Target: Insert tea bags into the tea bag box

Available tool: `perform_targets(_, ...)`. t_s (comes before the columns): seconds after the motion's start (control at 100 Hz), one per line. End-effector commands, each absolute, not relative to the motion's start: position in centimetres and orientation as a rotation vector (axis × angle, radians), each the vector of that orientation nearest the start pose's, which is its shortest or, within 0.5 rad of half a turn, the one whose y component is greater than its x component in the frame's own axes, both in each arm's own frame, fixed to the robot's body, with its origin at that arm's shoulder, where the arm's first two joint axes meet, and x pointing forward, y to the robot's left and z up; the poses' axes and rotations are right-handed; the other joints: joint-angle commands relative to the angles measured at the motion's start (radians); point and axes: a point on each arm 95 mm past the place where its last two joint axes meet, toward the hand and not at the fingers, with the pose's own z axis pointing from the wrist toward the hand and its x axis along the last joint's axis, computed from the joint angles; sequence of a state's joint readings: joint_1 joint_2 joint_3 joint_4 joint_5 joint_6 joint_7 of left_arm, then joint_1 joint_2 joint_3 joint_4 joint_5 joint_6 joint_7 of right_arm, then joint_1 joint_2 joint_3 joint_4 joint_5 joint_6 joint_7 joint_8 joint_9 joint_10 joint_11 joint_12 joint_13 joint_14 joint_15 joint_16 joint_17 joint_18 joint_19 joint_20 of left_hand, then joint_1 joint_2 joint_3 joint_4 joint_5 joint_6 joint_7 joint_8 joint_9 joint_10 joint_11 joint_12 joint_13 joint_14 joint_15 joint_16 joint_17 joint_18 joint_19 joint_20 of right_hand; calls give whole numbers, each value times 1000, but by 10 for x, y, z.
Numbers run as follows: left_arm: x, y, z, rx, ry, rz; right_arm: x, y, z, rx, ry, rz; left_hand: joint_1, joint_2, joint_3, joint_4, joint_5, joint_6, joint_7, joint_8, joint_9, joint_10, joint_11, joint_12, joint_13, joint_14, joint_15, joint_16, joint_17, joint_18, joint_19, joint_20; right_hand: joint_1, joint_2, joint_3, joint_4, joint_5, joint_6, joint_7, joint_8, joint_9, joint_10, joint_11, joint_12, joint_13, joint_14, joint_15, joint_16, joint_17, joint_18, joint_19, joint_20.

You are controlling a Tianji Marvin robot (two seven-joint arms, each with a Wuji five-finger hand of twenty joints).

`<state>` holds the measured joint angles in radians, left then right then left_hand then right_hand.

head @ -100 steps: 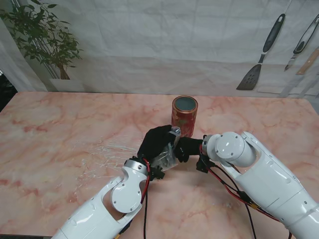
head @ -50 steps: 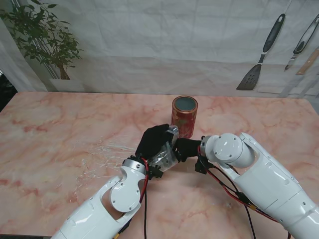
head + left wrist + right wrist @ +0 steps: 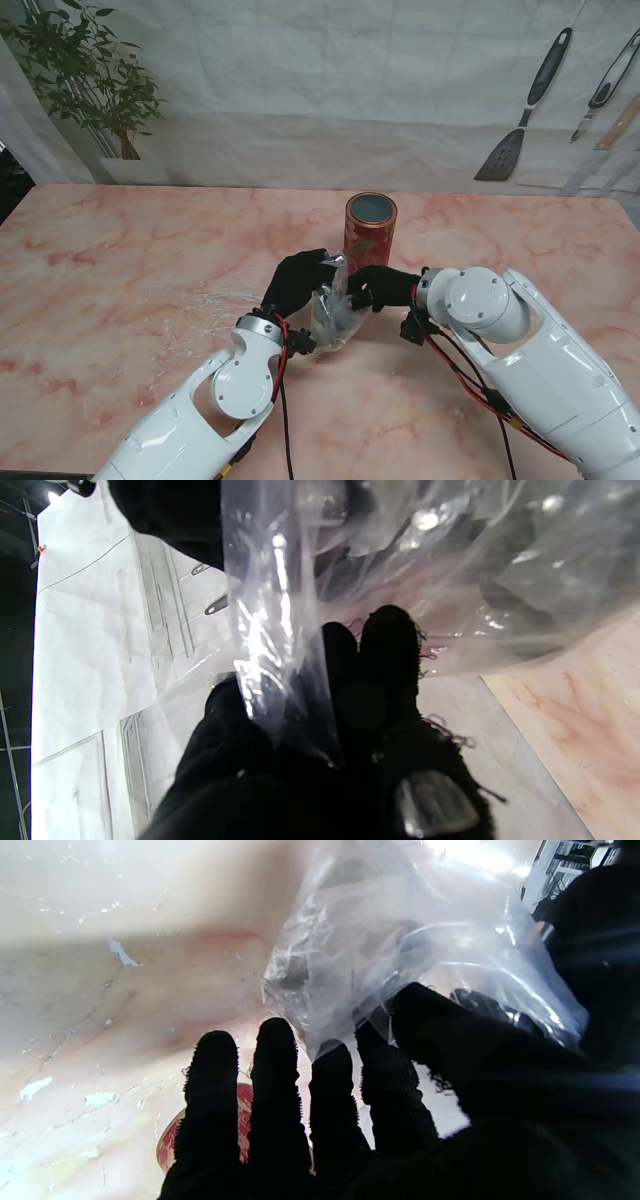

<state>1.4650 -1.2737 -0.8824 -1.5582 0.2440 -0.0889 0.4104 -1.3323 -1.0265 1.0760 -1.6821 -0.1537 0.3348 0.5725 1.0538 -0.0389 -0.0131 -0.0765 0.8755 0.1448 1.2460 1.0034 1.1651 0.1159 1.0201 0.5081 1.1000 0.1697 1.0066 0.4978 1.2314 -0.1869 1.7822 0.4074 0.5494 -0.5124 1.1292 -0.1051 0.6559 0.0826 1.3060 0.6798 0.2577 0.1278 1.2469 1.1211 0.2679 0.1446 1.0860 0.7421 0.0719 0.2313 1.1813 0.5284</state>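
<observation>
while both black-gloved hands meet over the pink marbled worktop (image 3: 120, 260), the left hand (image 3: 295, 281) has its fingers (image 3: 385, 645) curled round the upper edge of a crumpled clear plastic bag (image 3: 333, 312), grasping it. the right hand (image 3: 383, 287) pinches the same bag from the opposite side, thumb against the film and its other fingers (image 3: 270, 1075) extended and slightly apart. the bag hangs between the two hands, its bottom touching the worktop; its contents are too blurred to make out. just beyond the right hand stands a red patterned cylindrical tea box (image 3: 370, 233), upright and open-topped.
</observation>
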Motion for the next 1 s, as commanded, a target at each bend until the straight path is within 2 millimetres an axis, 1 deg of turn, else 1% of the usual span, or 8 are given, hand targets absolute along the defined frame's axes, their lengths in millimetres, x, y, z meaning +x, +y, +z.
perform_targets(0.0, 381, -143, -309, -1770, 824, -2299, 416, 52, -277, -2118, -1631, -1525, 80, 57, 1, 35, -1, 120, 71, 19, -5, -21, -38, -21, 154, 170, 171, -12, -150, 72, 173, -19, 37, 30, 14, 45, -18, -22, 44, 18, -29, 2, -7, -20, -22, 6, -13, -12, -7, -11, -7, -12)
perform_targets(0.17, 381, -142, -310, -1775, 827, -2289, 417, 52, -263, -2147, -1591, -1624, 81, 56, 1, 35, 0, 123, 71, 19, -6, -19, -38, -21, 152, 177, 170, -12, -150, 72, 173, -19, 33, 25, 16, 42, -13, -30, 41, 11, -31, 1, -10, -49, -18, 6, -17, -29, -7, -13, -7, -13)
perform_targets(0.33, 381, -142, -310, -1772, 819, -2284, 417, 51, -252, -2173, -1542, -1697, 80, 56, 1, 35, 0, 121, 71, 20, -5, -20, -38, -21, 153, 172, 170, -11, -150, 72, 173, -19, 28, 17, 23, 40, -7, -35, 39, 5, -22, 1, -9, -59, -10, 7, -14, -37, -2, -13, -6, -12)
perform_targets(0.59, 382, -139, -309, -1767, 801, -2275, 422, 43, -240, -2241, -1466, -1754, 81, 56, 2, 35, 1, 122, 71, 20, -5, -18, -38, -21, 154, 173, 171, -11, -150, 72, 173, -19, 19, 4, 33, 36, 4, -40, 37, -5, 0, -4, -4, -66, 8, 6, -5, -44, 12, -13, 0, -10)
perform_targets(0.99, 380, -136, -309, -1764, 812, -2255, 436, 29, -222, -2413, -1341, -1878, 80, 56, 1, 35, 1, 121, 72, 20, -5, -20, -38, -21, 154, 172, 171, -11, -150, 72, 173, -19, 11, -15, 48, 29, 22, -50, 30, -21, 27, -10, -3, -66, 32, 5, 5, -45, 28, -10, 13, -4)
